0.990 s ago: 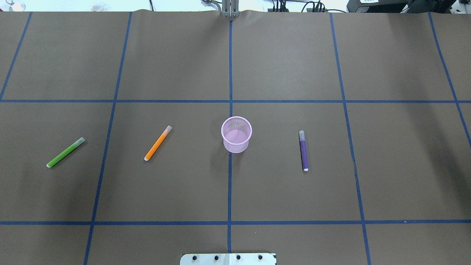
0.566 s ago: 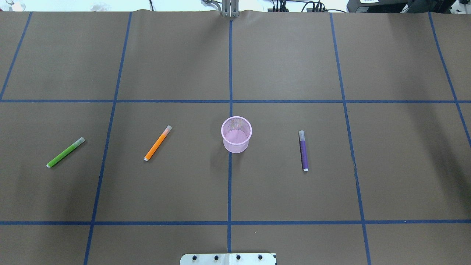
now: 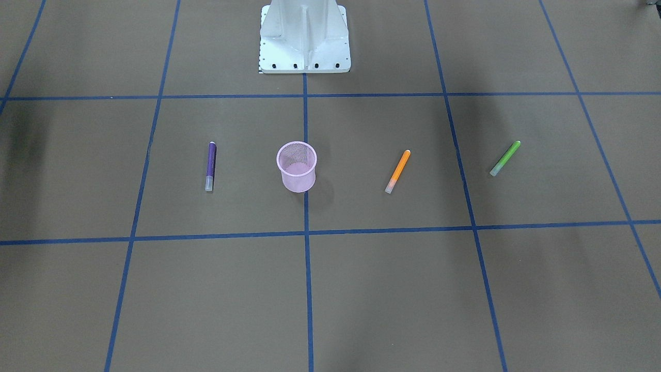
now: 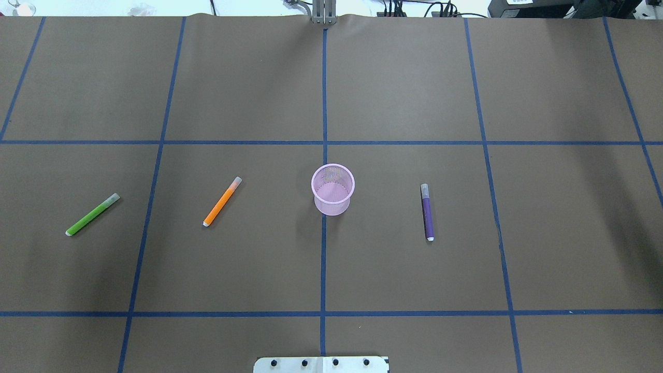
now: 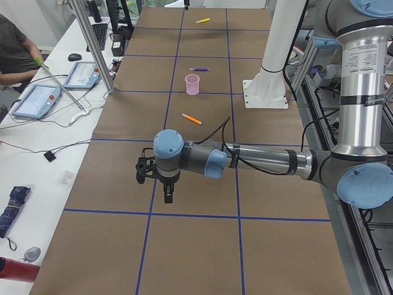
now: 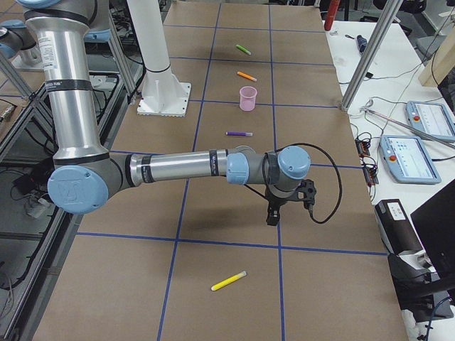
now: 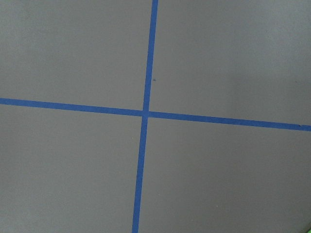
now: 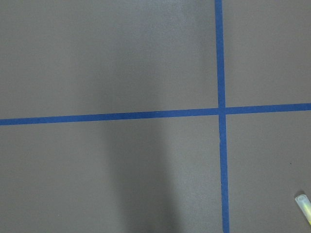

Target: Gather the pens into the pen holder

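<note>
Brown paper covers the bench [image 4: 414, 77], ruled into squares by blue tape [image 4: 324, 103].

Left tool [image 5: 167, 198]: points down over the paper, close to a tape crossing, out toward the bench end on the robot's left. It shows only in the side view, with its fingers spread wide open. Its wrist camera shows paper and one tape cross.

Right tool [image 6: 271, 217]: same pose, pointing down toward the opposite end of the bench. Its fingers are wide open too. The yellow pen [image 6: 228, 281] lies flat near it, one square further toward that end. The pen's pale cap shows at the lower right corner of the right wrist view.

Pen holder [image 4: 332, 189]: pink mesh cup, upright at mid-bench, sitting on the centre tape line in front of the white robot base [image 3: 304, 36].

Purple pen [image 4: 427, 212]: flat on the paper on the holder's right side, apart from it. Orange pen [image 4: 222, 201]: flat on the holder's left side, slanted. Green pen [image 4: 92, 214]: further left, across a tape line, on a similar slant.

A person [image 5: 12, 49] sits at the side table beyond the bench.
</note>
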